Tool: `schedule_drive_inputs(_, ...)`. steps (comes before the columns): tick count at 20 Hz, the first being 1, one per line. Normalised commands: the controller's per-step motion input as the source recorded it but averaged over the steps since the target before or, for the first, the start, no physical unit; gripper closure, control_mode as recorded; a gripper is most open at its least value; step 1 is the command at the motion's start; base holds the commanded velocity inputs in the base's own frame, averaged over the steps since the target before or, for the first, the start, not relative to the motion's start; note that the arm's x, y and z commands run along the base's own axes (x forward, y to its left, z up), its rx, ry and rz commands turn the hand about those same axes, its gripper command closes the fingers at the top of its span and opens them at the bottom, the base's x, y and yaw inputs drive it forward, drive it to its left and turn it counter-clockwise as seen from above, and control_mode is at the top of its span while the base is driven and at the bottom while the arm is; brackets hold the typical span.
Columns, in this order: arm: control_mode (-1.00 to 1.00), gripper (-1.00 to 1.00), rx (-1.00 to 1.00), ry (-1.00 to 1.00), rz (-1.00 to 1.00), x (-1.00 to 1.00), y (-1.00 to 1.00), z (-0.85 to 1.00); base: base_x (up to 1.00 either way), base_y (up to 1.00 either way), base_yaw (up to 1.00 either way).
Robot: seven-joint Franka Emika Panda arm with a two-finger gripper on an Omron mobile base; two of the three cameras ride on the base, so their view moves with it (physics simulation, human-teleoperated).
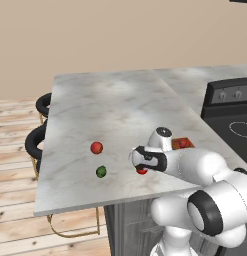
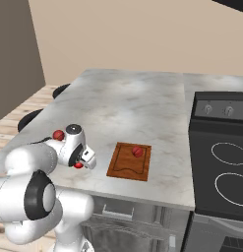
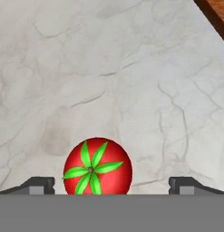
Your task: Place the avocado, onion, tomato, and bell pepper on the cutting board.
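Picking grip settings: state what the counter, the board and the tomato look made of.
Counter: looks like polished marble, pale grey with darker veins; could be laminate.
Board: looks like wood, reddish-brown, matte, with a groove near its edge.
Tomato: smooth glossy red skin, green leafy star on top.

The white arm reaches forward and low from its base, elbow bent, wrist turned downward. Its gripper (image 3: 111, 183) points down with the two dark fingertips (image 3: 38, 184) spread wide apart, jaws parted, nothing clamped between them.
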Motion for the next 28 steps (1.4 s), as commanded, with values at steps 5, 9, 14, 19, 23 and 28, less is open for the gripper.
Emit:
schedule_drive_inputs(5,-1.00,-1.00,0.00,0.00,0.00,0.13,0.27,-0.12,0.00,0.00,0.00)
schedule_drive_inputs(9,-1.00,-1.00,0.00,0.00,0.00,0.03,0.16,-0.21,0.00,0.00,0.00)
schedule_drive_inputs(14,-1.00,-1.00,0.00,-0.02,0.00,0.02,0.01,-0.30,0.00,0.00,0.00)
schedule_drive_inputs(19,-1.00,-1.00,0.00,-0.04,0.00,0.08,-0.05,-0.28,0.00,0.00,0.00)
schedule_drive_inputs(23,-1.00,-1.00,0.00,-0.03,0.00,0.07,-0.05,-0.21,0.00,0.00,0.00)
schedule_drive_inputs(28,-1.00,1.00,0.00,-0.01,0.00,0.03,-0.03,-0.19,0.00,0.00,0.00)
